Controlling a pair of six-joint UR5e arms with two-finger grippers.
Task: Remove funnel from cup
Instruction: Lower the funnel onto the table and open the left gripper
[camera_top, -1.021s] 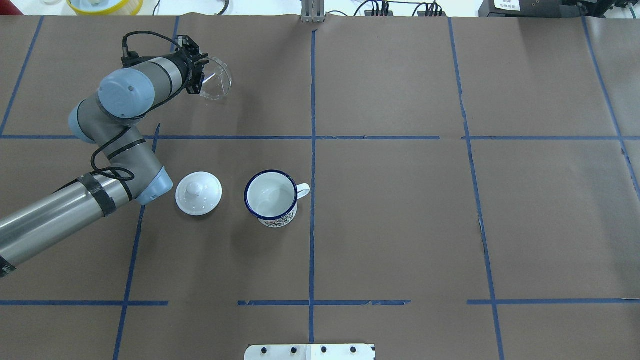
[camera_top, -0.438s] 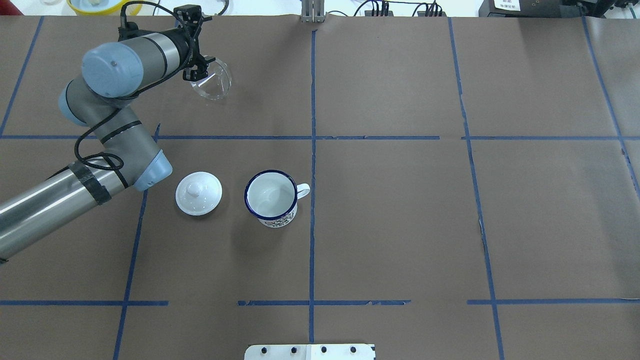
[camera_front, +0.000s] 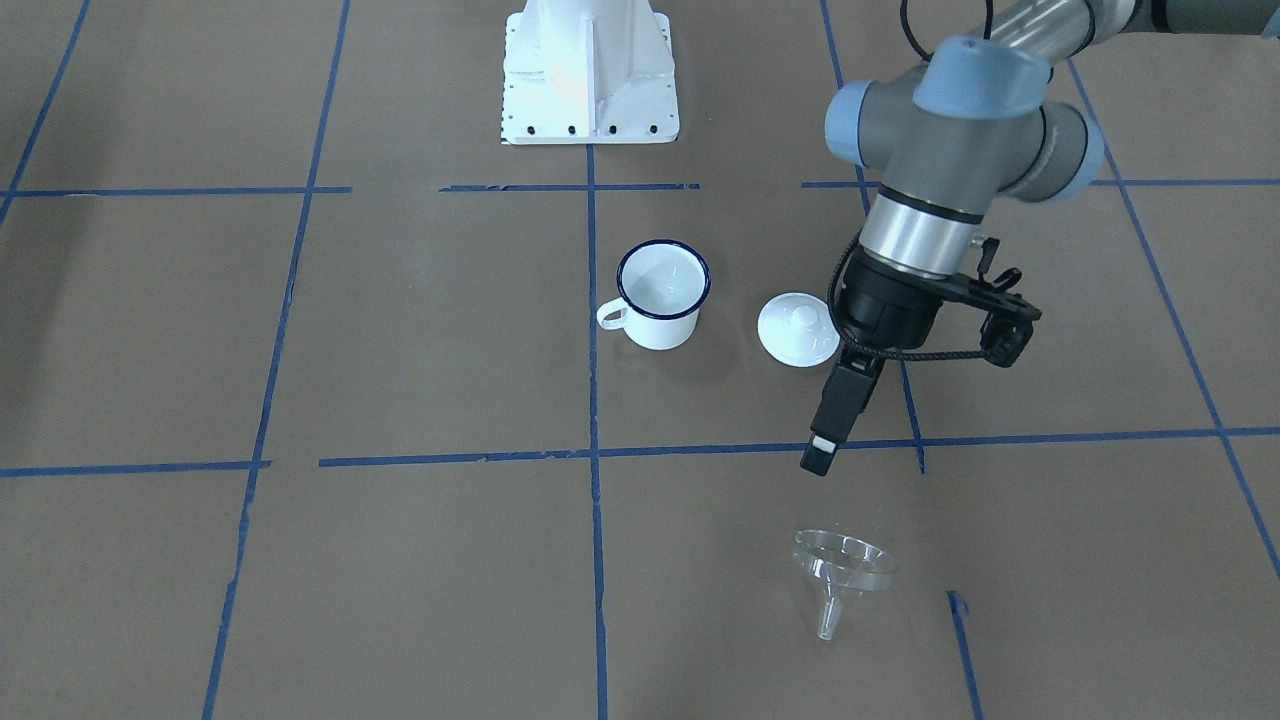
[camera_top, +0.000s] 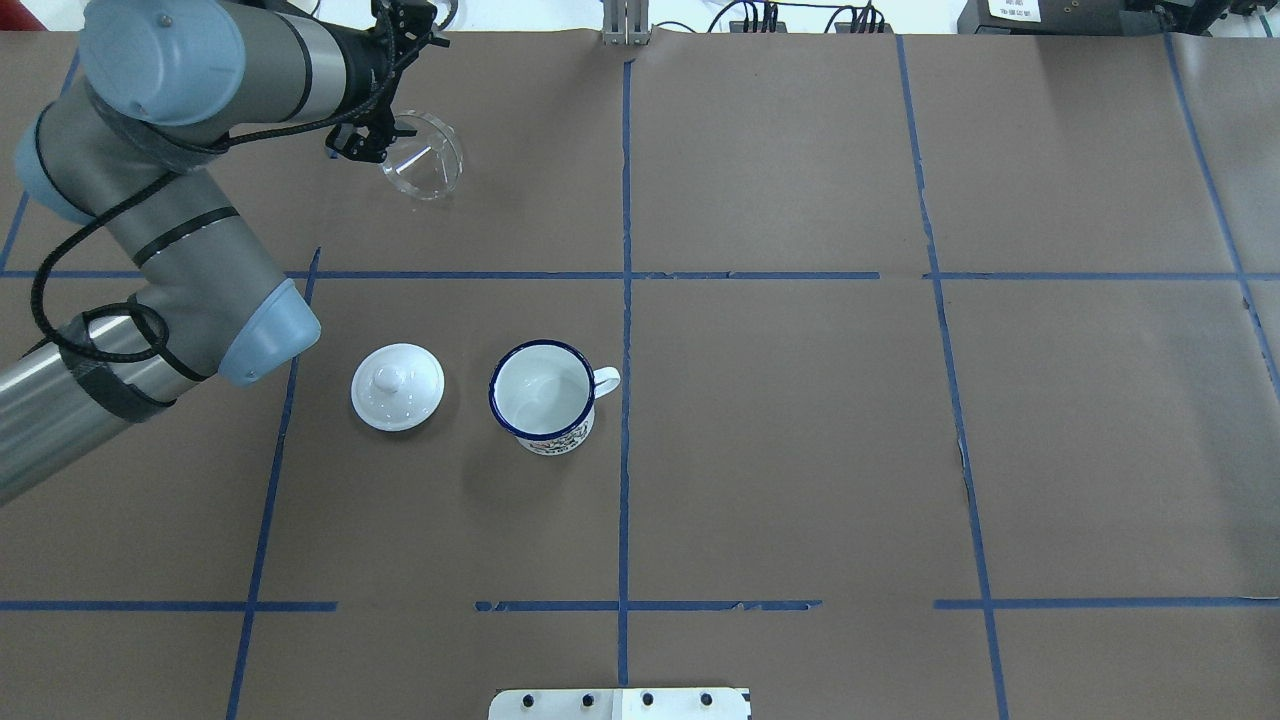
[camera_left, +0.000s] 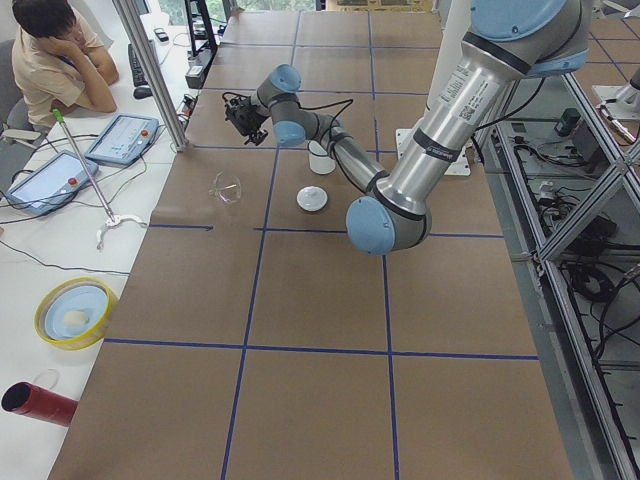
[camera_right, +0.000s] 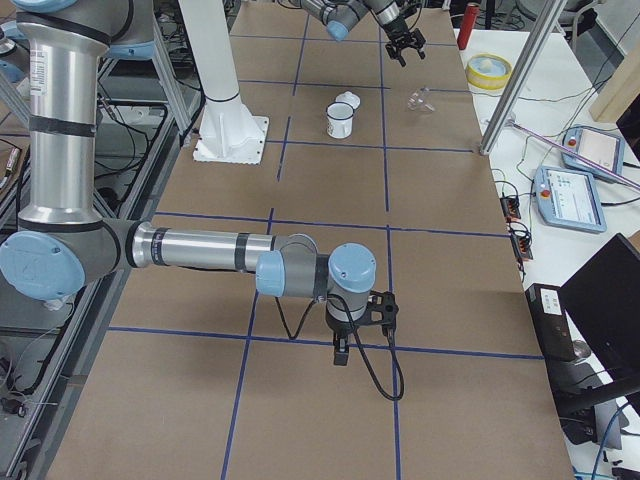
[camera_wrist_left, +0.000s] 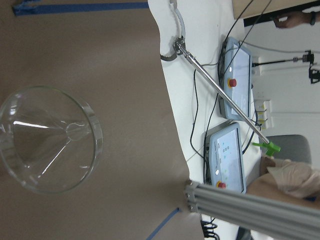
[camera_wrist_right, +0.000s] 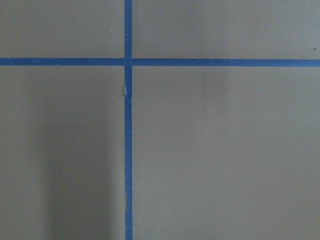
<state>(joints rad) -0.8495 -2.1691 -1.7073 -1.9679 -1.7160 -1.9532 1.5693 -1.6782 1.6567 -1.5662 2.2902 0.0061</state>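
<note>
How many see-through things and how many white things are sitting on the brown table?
See-through: 1, the funnel
White: 2, the cup with its blue rim, and the lid
Total: 3

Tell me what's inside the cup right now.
Nothing: the cup shows only its bare white bottom and walls, and nothing covers its opening. The funnel lies well apart from it.
</note>
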